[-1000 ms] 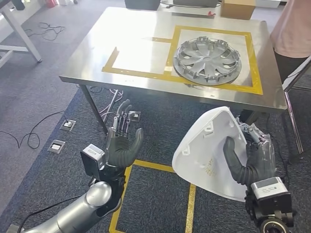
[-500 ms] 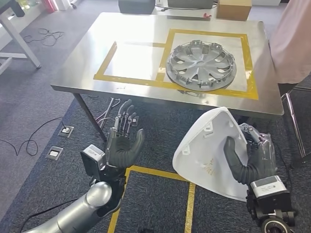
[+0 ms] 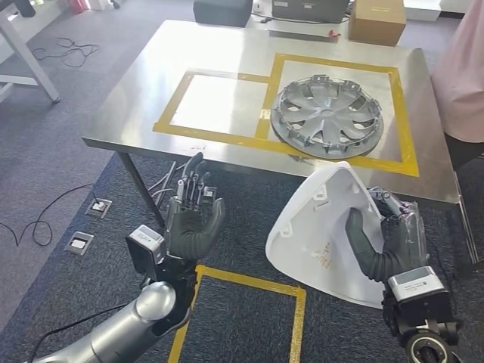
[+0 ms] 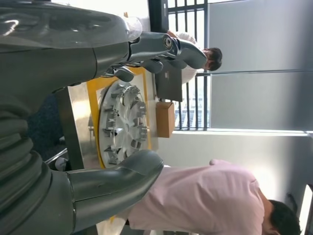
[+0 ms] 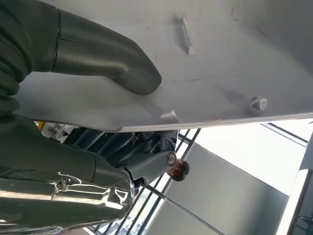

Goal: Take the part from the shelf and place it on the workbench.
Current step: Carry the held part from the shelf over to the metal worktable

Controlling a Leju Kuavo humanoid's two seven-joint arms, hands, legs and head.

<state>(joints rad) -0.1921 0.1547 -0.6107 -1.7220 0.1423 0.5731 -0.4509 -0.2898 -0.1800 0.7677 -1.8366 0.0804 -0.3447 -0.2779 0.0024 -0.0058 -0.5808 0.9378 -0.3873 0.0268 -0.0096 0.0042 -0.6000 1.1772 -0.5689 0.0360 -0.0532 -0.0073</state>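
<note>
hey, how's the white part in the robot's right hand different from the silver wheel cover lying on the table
The white part is plain white with a smooth, pointed shell shape; the wheel cover is silver, round and spoked. The white part is gripped by the right hand and tilted above the floor, short of the workbench; the wheel cover lies flat on the bench inside a yellow-taped square. Both show small clips or tabs on the side facing up.

Head view looks down on the workbench [image 3: 143, 106]; both wrist views sit close, turned sideways.
</note>
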